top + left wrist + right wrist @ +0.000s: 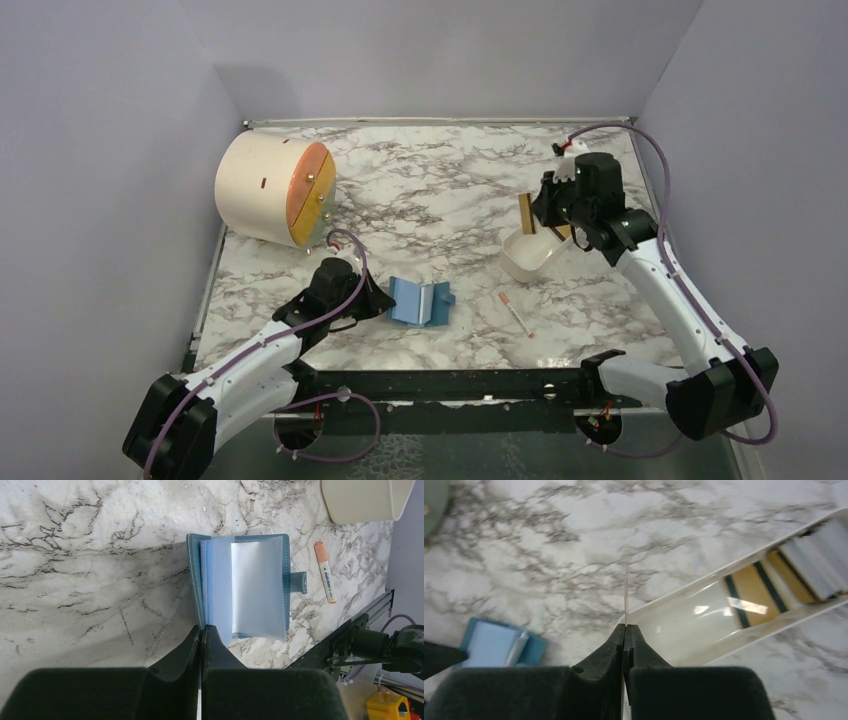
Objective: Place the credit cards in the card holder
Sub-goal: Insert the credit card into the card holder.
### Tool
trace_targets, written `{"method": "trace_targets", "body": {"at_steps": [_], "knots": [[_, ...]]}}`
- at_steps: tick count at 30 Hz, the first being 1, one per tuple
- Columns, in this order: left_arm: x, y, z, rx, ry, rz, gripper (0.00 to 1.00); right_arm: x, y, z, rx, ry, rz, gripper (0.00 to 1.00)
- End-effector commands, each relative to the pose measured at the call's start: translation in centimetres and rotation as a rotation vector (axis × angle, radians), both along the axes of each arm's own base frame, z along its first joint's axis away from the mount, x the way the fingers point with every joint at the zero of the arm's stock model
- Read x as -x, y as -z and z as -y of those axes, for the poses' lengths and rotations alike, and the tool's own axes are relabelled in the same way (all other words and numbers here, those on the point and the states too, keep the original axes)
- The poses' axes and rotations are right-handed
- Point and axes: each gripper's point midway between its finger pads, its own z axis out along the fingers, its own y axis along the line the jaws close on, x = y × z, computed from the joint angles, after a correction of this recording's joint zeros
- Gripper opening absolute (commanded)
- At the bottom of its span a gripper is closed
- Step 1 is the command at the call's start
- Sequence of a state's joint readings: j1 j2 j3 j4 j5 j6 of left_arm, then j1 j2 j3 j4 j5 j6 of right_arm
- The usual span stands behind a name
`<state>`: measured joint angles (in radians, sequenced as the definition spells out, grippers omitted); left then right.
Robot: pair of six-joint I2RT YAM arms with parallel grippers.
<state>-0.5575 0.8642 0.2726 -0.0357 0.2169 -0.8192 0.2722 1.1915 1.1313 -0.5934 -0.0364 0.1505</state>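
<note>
Overhead, a white marble-patterned table [440, 180] with grey veins fills the middle of the frame. Plain lavender-grey walls [100, 150] close it in on the left, back and right, and a black rail [450, 382] runs along its near edge.

At the upper left a cream drum [255, 185] lies on its side, its orange and yellow face turned toward the centre. Lower left of centre, the left gripper [378, 302] has its fingers pressed together. Their tips meet the left edge of the card holder [420, 302], but I cannot tell whether they pinch its cover. The teal holder lies open on the marble, its pale blue sleeves facing up and its snap tab sticking out to the right.

Just right of it lies a thin white stick [516, 314] with an orange tip. Above that, right of centre, a white oblong tray [528, 255] sits tilted. The right wrist view shows gold cards with dark stripes [754, 590] and pale cards [819, 555] lying inside it.

Over the tray's upper rim, the right gripper [543, 212] is clamped on a gold credit card [526, 214], held upright.
</note>
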Motion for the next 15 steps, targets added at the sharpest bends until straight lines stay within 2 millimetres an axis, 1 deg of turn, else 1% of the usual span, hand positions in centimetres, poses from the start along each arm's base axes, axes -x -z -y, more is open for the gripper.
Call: {"method": "trace_targets", "body": {"at_steps": [1, 4, 6, 11, 15], "knots": [[-0.4, -0.7, 0.2, 0.028, -0.015, 0.018, 0.0, 3.1, -0.2, -5.3, -0.251, -0.098, -0.034, 0.01], [-0.3, -0.7, 0.2, 0.041, -0.027, 0.01, 0.0, 5.0, -0.2, -7.9, -0.377, -0.152, -0.072, 0.01], [-0.2, -0.5, 0.2, 0.046, -0.036, 0.004, 0.0, 6.0, 0.2, -9.3, -0.446, -0.175, -0.103, 0.01], [-0.1, -0.4, -0.1, 0.051, -0.052, 0.002, 0.0, 7.7, 2.5, -12.1, -0.554, -0.16, -0.223, 0.01], [-0.1, 0.2, -0.5, 0.034, -0.081, -0.02, 0.0, 9.0, 4.1, -14.1, -0.672, -0.122, -0.326, 0.01]]}}
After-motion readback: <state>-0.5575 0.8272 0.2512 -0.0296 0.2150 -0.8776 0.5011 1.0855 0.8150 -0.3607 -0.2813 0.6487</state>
